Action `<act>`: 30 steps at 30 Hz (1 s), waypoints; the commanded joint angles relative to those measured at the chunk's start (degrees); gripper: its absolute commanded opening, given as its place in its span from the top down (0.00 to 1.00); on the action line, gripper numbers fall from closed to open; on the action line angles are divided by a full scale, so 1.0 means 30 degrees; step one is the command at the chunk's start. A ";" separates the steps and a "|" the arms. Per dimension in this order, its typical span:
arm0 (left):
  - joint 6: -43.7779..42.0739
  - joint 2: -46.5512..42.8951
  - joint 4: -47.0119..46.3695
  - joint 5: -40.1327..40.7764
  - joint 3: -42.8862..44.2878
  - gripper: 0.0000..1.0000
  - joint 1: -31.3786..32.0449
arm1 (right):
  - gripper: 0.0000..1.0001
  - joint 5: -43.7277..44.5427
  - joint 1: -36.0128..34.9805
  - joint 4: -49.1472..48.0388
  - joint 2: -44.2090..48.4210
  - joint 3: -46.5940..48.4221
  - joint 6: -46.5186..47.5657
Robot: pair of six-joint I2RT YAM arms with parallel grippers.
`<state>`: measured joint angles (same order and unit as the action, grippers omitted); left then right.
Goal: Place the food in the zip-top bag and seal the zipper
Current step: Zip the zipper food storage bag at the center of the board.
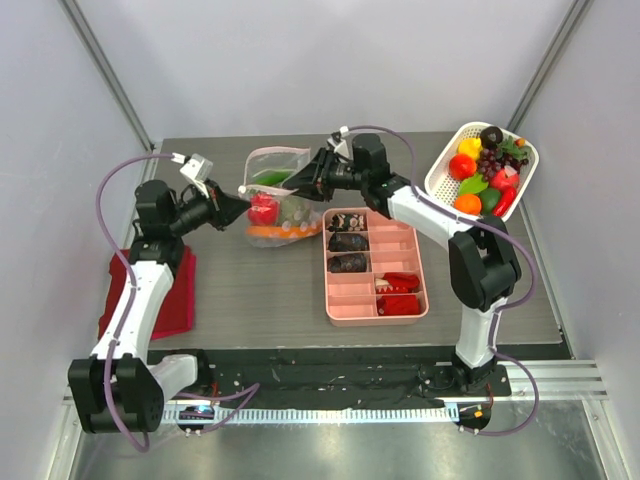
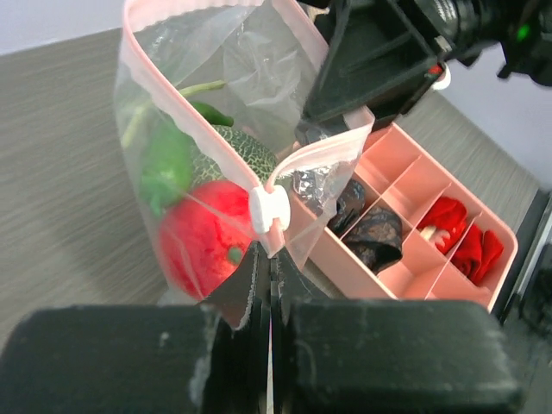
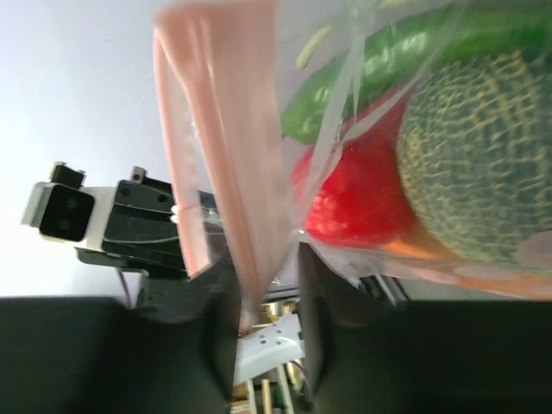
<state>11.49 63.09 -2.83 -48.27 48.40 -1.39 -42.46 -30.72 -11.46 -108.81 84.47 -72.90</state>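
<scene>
The zip-top bag (image 1: pixel 279 160) stands upright at the table's middle back, held between both arms. Through its clear wall show food pieces: a red tomato (image 2: pixel 198 246), a netted melon (image 3: pixel 474 164) and a green pepper (image 3: pixel 388 60). My left gripper (image 2: pixel 269 259) is shut on the bag's edge just below the white slider tab (image 2: pixel 269 210) of the zipper (image 2: pixel 172 95). My right gripper (image 3: pixel 266 293) has its jaws apart, with the pale pink zipper strip (image 3: pixel 224 172) hanging loosely between them. In the top view the left gripper (image 1: pixel 238 205) is at the bag's left side and the right gripper (image 1: pixel 300 183) at its right.
A white basket (image 1: pixel 440 165) at the back right holds several more toy fruits and vegetables (image 1: pixel 465 166). A pink compartment tray (image 1: pixel 327 270) with dark lumps and red pieces lies right of the bag. A red folded cloth (image 1: pixel 170 300) lies under the left arm.
</scene>
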 commanded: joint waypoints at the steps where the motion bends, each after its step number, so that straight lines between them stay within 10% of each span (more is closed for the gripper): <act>1: -0.2741 -0.1078 0.1964 -0.1867 0.1414 1.00 -0.0182 | 0.49 -0.1137 0.0805 0.0011 0.1671 0.0115 0.2787; 5: -0.4848 -0.1313 0.3520 -0.2247 0.1736 1.00 -0.0182 | 0.25 -0.1521 0.1507 0.2054 0.2489 0.0466 0.6442; 10: -0.5994 -0.1780 0.3960 -0.2982 0.1913 1.00 -0.0211 | 0.21 -0.2927 0.2241 0.4868 0.3253 0.1753 1.2278; 17: -0.8661 -0.2221 0.5921 -0.4504 0.2381 1.00 -0.0182 | 0.08 -0.2284 0.1424 1.0266 0.4804 0.4804 2.8037; 25: -1.0532 -0.1929 0.8205 -0.5910 0.3347 1.00 -0.0095 | 0.16 -0.2137 -0.2176 1.0413 0.6623 0.2726 4.1599; 30: -1.2555 -0.1461 1.0724 -0.6292 0.4285 1.00 0.0286 | 0.21 -0.2370 -0.3527 1.1493 0.5571 0.3980 4.4539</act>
<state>-19.00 58.37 23.79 -63.33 57.39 -1.41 -49.01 -39.57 19.79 -90.00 93.95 44.71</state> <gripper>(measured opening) 0.013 0.798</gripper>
